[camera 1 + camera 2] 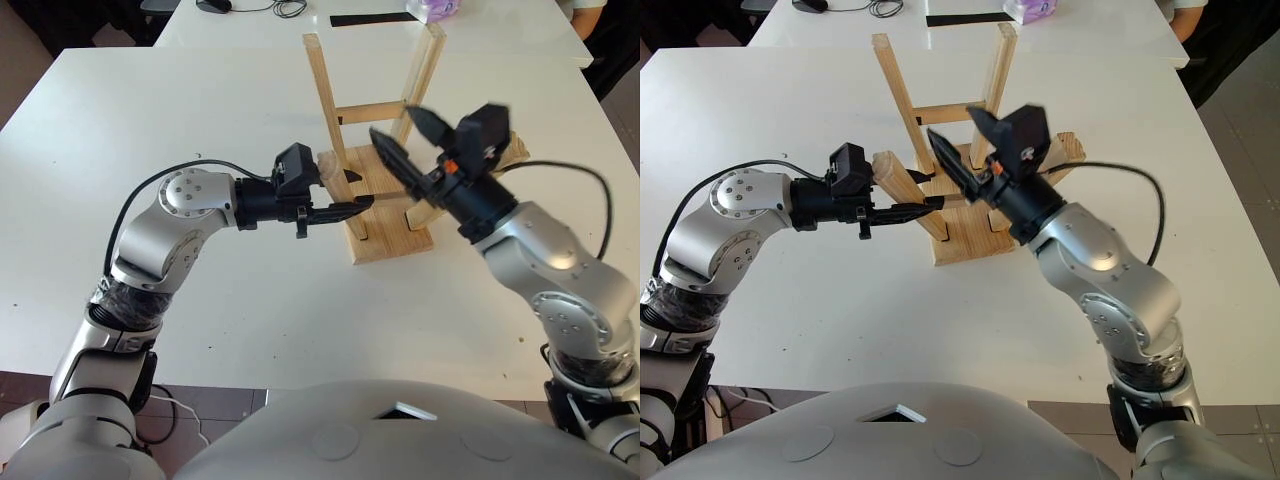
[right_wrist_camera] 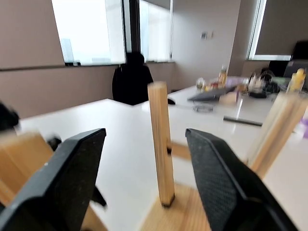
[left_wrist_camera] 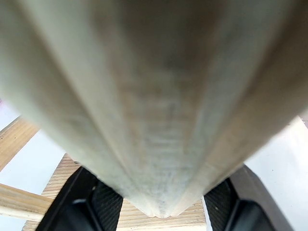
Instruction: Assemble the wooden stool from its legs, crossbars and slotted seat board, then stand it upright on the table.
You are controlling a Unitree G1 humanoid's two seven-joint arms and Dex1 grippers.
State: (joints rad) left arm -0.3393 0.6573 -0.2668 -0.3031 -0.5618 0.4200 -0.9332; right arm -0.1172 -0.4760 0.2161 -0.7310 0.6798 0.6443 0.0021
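The stool lies upside down with its slotted seat board (image 1: 392,246) flat on the white table (image 1: 150,130). Two legs (image 1: 325,100) (image 1: 424,70) stand up at the far side, joined by a crossbar (image 1: 370,110). My left gripper (image 1: 350,207) is shut on a tilted leg (image 1: 902,180) at the board's near left corner; in the left wrist view that leg (image 3: 159,96) runs between the black fingers (image 3: 103,202). My right gripper (image 1: 411,141) hangs open above the board's right side. An upright leg (image 2: 161,144) stands beyond its fingers (image 2: 62,178), which touch nothing.
A second table (image 1: 500,30) behind carries a black strip (image 1: 370,20), a purple packet (image 1: 435,9) and cables (image 1: 290,8). Bare white tabletop lies to the left and in front of the stool. Black cables trail from both wrists.
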